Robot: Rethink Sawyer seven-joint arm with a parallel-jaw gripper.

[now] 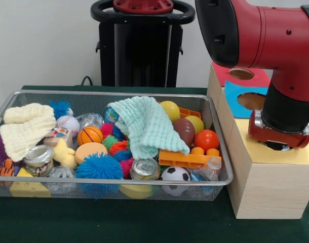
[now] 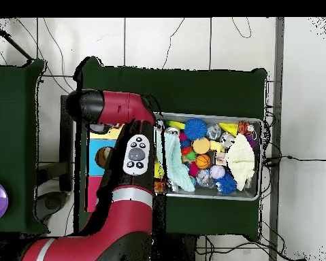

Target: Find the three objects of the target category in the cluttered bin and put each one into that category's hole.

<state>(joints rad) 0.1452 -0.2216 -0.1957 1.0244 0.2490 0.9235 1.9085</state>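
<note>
The pincer (image 1: 280, 144) hangs low over the yellow top of the wooden box (image 1: 268, 185), right where the hole would be, so the arm hides the hole. I cannot tell if the pincer is holding anything or how its tips stand. The wire bin (image 1: 218, 179) sits just beside that box on the green desk (image 1: 144, 223). No patterned cloth shows in the bin. In it lie a mint cloth (image 1: 147, 124), a cream cloth (image 1: 24, 127), a basketball (image 1: 89, 135), a soccer ball (image 1: 175, 174), a blue spiky ball (image 1: 98, 167), a can (image 1: 144, 168) and an orange toy block (image 1: 187, 158). Behind the yellow box are the blue hole (image 1: 252, 100) and the red hole (image 1: 241, 74). From above, the big red arm (image 2: 128, 197) covers the boxes, and bare desk shows around the bin
</note>
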